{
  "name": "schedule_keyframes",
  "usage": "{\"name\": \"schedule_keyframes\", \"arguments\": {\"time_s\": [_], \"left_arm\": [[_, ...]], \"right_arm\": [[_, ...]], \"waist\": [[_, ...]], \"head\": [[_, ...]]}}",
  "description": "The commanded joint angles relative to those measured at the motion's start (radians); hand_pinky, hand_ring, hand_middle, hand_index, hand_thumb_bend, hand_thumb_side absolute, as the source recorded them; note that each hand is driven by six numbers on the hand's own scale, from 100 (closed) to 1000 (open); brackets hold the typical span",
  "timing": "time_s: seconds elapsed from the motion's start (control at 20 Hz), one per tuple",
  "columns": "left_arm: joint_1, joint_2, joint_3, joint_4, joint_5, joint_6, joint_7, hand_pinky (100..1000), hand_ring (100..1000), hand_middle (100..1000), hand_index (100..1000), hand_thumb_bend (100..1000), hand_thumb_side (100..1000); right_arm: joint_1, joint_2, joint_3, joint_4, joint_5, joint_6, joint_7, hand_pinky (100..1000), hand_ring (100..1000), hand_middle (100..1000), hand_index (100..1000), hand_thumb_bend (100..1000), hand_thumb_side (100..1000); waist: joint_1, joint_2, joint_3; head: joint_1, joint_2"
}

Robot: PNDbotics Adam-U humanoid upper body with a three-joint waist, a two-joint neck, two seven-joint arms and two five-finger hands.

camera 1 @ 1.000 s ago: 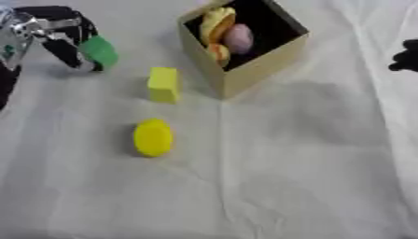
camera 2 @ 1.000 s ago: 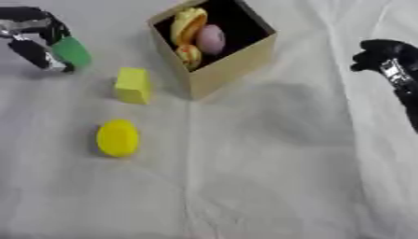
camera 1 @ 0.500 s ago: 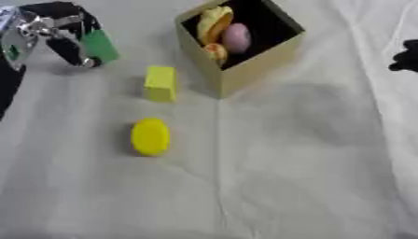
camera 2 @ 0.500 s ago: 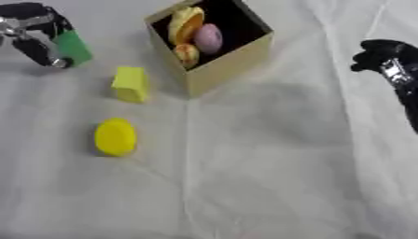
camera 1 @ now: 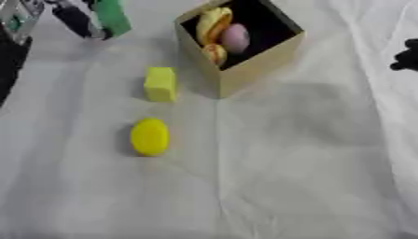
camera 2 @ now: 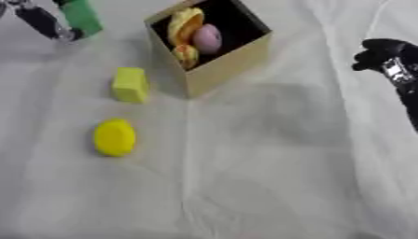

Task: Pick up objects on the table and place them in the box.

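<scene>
Left hand (camera 1: 72, 18) has lifted higher at the far left, fingers clamped round the green block (camera 1: 110, 16). Tan cardboard box (camera 1: 245, 70), yellow cube (camera 1: 160, 84) and yellow oval (camera 1: 150, 136) unmoved on the white-clothed worktop (camera 1: 286, 177). Right hand (camera 2: 384, 53) stays mostly open, empty, far right.

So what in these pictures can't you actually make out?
- Left hand: cut off by the top edge in both views; it holds a green block.
- Right hand: a blurred dark shape; fingers unclear.
- Box: its walls hide whatever lies under the yellow, pink and orange items.
- Yellow block and yellow round thing: material unclear.
</scene>
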Motion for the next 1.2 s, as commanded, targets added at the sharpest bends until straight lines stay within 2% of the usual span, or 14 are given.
{"name": "schedule_keyframes", "arguments": {"time_s": [0.05, 0.3, 0.7, 0.8, 0.85, 0.9, 1.0, 1.1, 1.2], "left_arm": [[-0.051, -0.038, -0.022, -0.040, 0.044, -0.009, -0.043, 698, 570, 518, 687, 173, 232], [-0.081, -0.104, -0.048, -0.033, 0.076, -0.019, -0.098, 701, 576, 526, 693, 167, 274], [-0.091, -0.152, -0.042, -0.015, 0.070, -0.003, -0.093, 713, 592, 546, 710, 191, 312], [-0.089, -0.154, -0.036, -0.005, 0.045, 0.000, -0.081, 736, 632, 597, 746, 239, 346], [-0.088, -0.155, -0.032, -0.002, 0.032, -0.001, -0.075, 765, 686, 662, 797, 292, 392], [-0.087, -0.155, -0.030, 0.001, 0.018, -0.004, -0.070, 800, 748, 738, 848, 371, 477], [-0.086, -0.156, -0.025, 0.005, -0.006, -0.015, -0.065, 843, 806, 802, 892, 467, 550], [-0.084, -0.156, -0.021, 0.007, -0.023, -0.026, -0.061, 855, 820, 817, 910, 530, 583], [-0.083, -0.155, -0.017, 0.010, -0.034, -0.033, -0.056, 857, 824, 823, 919, 547, 580]], "right_arm": [[-0.024, -0.024, 0.003, -0.010, -0.004, -0.004, 0.009, 903, 715, 669, 806, 100, 760], [-0.049, -0.025, 0.015, -0.014, -0.003, -0.008, 0.021, 903, 715, 670, 807, 100, 754], [-0.062, -0.019, 0.021, -0.022, -0.008, -0.007, 0.029, 903, 714, 669, 806, 100, 755], [-0.062, -0.020, 0.020, -0.022, -0.009, -0.006, 0.029, 903, 713, 668, 806, 100, 756], [-0.061, -0.020, 0.019, -0.022, -0.009, -0.006, 0.028, 902, 713, 668, 805, 100, 757], [-0.061, -0.020, 0.019, -0.022, -0.009, -0.005, 0.028, 902, 713, 668, 805, 100, 757], [-0.061, -0.020, 0.018, -0.022, -0.010, -0.004, 0.028, 902, 713, 668, 805, 100, 758], [-0.060, -0.020, 0.018, -0.021, -0.010, -0.003, 0.028, 902, 713, 668, 805, 100, 758], [-0.058, -0.019, 0.017, -0.020, -0.010, -0.002, 0.028, 902, 713, 668, 805, 100, 759]], "waist": [[0.000, -0.029, -0.010], [0.003, -0.029, -0.035], [0.011, -0.020, -0.056], [0.012, -0.017, -0.058], [0.012, -0.015, -0.057], [0.012, -0.014, -0.057], [0.013, -0.013, -0.056], [0.013, -0.013, -0.055], [0.012, -0.014, -0.054]], "head": [[0.009, -0.006], [0.020, -0.013], [0.041, -0.026], [0.043, -0.026], [0.043, -0.025], [0.042, -0.025], [0.041, -0.023], [0.040, -0.022], [0.039, -0.019]]}}
